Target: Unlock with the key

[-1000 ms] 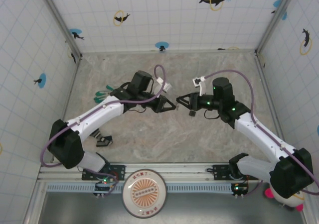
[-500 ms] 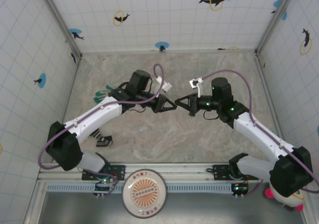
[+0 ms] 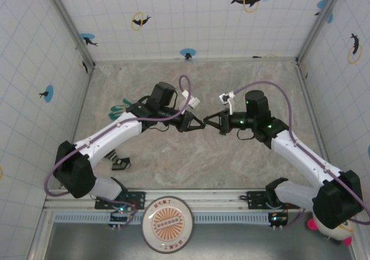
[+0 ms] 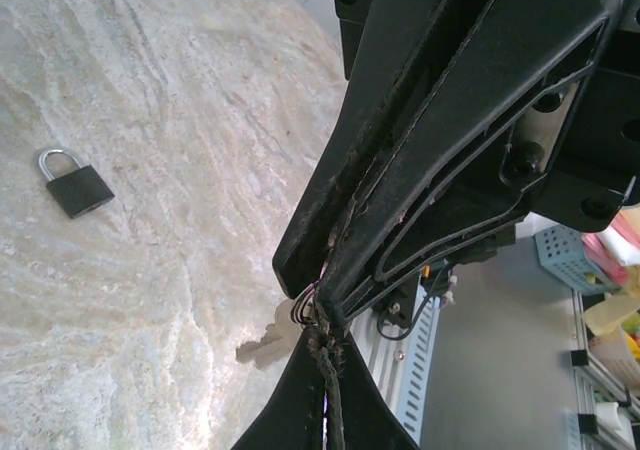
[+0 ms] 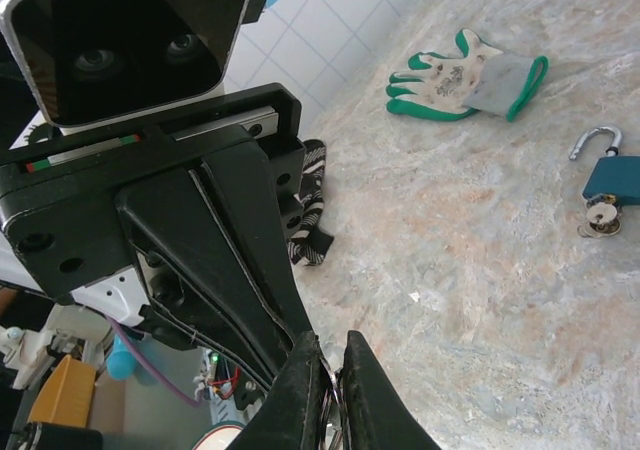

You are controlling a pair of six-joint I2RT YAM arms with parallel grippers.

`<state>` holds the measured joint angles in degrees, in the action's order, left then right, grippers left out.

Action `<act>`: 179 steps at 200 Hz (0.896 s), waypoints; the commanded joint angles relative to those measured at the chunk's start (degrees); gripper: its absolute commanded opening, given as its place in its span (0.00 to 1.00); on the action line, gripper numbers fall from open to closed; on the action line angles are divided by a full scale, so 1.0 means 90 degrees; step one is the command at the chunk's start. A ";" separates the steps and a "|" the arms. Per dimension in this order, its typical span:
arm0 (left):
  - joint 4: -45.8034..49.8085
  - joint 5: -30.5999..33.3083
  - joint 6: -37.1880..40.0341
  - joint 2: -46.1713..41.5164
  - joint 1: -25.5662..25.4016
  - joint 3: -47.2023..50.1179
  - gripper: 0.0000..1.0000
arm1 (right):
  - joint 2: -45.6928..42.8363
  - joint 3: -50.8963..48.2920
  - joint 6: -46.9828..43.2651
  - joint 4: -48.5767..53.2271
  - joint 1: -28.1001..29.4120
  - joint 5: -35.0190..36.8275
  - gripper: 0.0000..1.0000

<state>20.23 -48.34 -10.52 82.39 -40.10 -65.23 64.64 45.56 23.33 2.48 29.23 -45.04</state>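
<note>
My two grippers meet tip to tip above the middle of the floor. The left gripper point(image 3: 202, 123) point(image 4: 322, 322) is shut on a thin wire key ring point(image 4: 303, 305), and a silver key point(image 4: 266, 342) hangs from that ring. The right gripper point(image 3: 207, 122) point(image 5: 333, 348) is also shut on the ring, whose wires show between its fingertips. A black padlock point(image 4: 76, 184) with a shut shackle lies flat on the floor below. In the right wrist view a blue padlock point(image 5: 611, 178) lies with its shackle open and a key point(image 5: 598, 219) in it.
A green and white glove point(image 5: 465, 73) point(image 3: 118, 106) lies on the floor at the left. A black and white striped strap point(image 5: 312, 212) lies near it. Tiled walls point(image 3: 191, 17) enclose the marbled floor point(image 3: 191, 156). A rail point(image 3: 191, 199) runs along the near edge.
The right gripper has moved a little at the left gripper's tip and shut its jaws on the key ring. The left arm has barely moved.
</note>
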 commanded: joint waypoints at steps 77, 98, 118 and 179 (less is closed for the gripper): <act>-0.2465 0.1244 -0.1741 -0.1251 0.0494 0.1350 0.27 | -0.0685 -0.0510 0.1626 -0.1852 -0.0286 0.1896 0.00; -0.3384 0.1803 -0.2483 -0.1445 0.0499 0.1736 0.37 | -0.0781 -0.0749 0.2272 -0.2532 -0.0239 0.2545 0.00; -0.4348 0.1903 -0.3145 -0.1451 0.0493 0.1972 0.40 | -0.0874 -0.1015 0.2762 -0.3061 -0.0101 0.3211 0.00; -0.6205 0.1477 -0.4026 -0.1285 0.0444 0.2238 0.44 | -0.1174 -0.1847 0.3877 -0.4812 0.0637 0.4896 0.00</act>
<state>-25.43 -32.97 -42.39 70.17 -35.79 -45.87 56.47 31.11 52.95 -30.48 32.84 -10.31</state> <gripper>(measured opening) 0.439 0.071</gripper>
